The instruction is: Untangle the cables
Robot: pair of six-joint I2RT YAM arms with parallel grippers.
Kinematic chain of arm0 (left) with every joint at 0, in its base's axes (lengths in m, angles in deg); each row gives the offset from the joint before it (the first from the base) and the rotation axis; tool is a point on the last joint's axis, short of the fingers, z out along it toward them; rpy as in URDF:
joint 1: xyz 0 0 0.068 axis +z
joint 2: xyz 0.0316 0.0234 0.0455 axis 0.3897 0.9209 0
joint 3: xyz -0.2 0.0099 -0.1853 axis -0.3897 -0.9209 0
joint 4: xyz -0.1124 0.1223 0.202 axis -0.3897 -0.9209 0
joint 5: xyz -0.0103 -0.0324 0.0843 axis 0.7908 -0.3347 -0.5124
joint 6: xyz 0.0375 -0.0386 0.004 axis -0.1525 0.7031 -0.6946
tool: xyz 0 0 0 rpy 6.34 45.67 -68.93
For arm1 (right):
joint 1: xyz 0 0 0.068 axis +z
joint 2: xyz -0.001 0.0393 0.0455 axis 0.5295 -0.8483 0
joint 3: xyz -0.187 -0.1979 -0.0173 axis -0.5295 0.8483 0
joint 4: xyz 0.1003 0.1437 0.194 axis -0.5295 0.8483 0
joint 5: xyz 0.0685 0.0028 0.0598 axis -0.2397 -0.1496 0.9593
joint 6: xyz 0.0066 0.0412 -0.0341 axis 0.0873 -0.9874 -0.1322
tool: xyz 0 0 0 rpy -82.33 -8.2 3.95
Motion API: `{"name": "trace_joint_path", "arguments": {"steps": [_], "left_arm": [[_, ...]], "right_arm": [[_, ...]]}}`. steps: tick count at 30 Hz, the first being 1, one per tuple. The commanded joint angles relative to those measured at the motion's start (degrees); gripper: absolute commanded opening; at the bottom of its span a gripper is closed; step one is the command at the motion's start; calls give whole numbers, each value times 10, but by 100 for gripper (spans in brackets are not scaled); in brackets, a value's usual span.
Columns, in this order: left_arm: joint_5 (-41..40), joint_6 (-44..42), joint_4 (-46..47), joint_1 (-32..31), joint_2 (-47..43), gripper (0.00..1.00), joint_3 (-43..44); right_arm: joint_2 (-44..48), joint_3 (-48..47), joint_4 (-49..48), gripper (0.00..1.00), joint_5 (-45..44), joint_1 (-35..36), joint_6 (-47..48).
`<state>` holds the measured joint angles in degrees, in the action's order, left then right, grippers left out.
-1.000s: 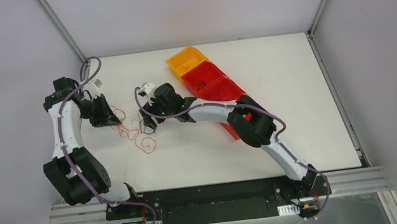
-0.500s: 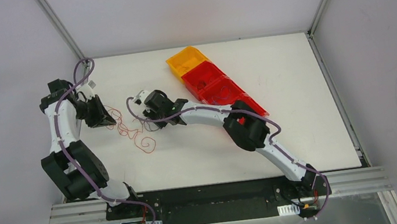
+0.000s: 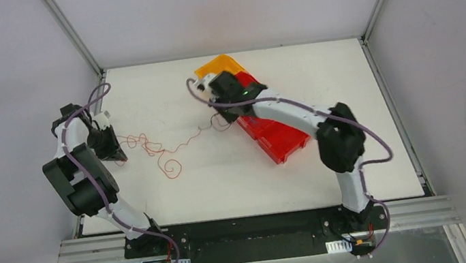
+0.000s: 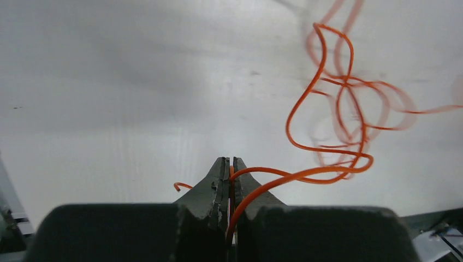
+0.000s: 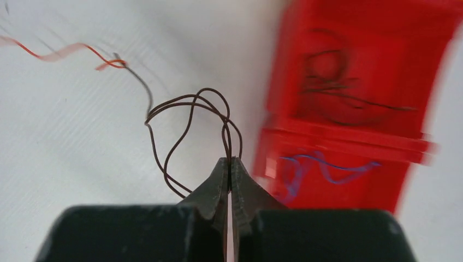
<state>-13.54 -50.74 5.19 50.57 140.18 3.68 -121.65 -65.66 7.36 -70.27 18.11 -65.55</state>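
Clenched on both sides: the left gripper point(image 4: 229, 161) pinches one end of the orange wire point(image 4: 288, 124), and the right gripper point(image 5: 230, 161) is closed on a loose bundle of dark brown wire loops point(image 5: 185, 100).

The orange wire lies in curls on the left half of the white table point(image 3: 353, 121), and one strand runs across to meet the dark wire's tail. Holding opposite ends apart like this looks meant to draw the two free of each other, though they seem joined where they meet.

The dark loops hang just beside the red bin point(image 5: 355, 82), which holds a blue wire point(image 5: 322, 164) in one compartment and a black wire point(image 5: 338, 93) in the next. An orange bin point(image 3: 217, 65) sits behind it.

The left gripper is close to the table's left edge, so there is little room outward there. The near and right parts of the table offer more.
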Motion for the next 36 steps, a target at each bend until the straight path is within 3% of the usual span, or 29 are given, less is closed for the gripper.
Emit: {"name": "trace_joint_path", "arguments": {"steps": [1, 14, 20, 27, 36], "left_arm": [[-133, -40, 51, 35, 66, 0, -8], [-221, -86, 80, 74, 192, 0, 57], [-165, -96, 76, 79, 183, 0, 67], [-19, -112, 55, -2, 53, 0, -19], [99, -33, 54, -58, -65, 0, -74]], "right_arm": [[181, -4, 34, 0, -8, -35, 32], [365, -69, -4, 0, -45, -135, 47], [400, -40, -37, 0, 22, -175, 47], [319, 13, -30, 0, 125, -196, 22], [103, -102, -19, 0, 139, -204, 34]]}}
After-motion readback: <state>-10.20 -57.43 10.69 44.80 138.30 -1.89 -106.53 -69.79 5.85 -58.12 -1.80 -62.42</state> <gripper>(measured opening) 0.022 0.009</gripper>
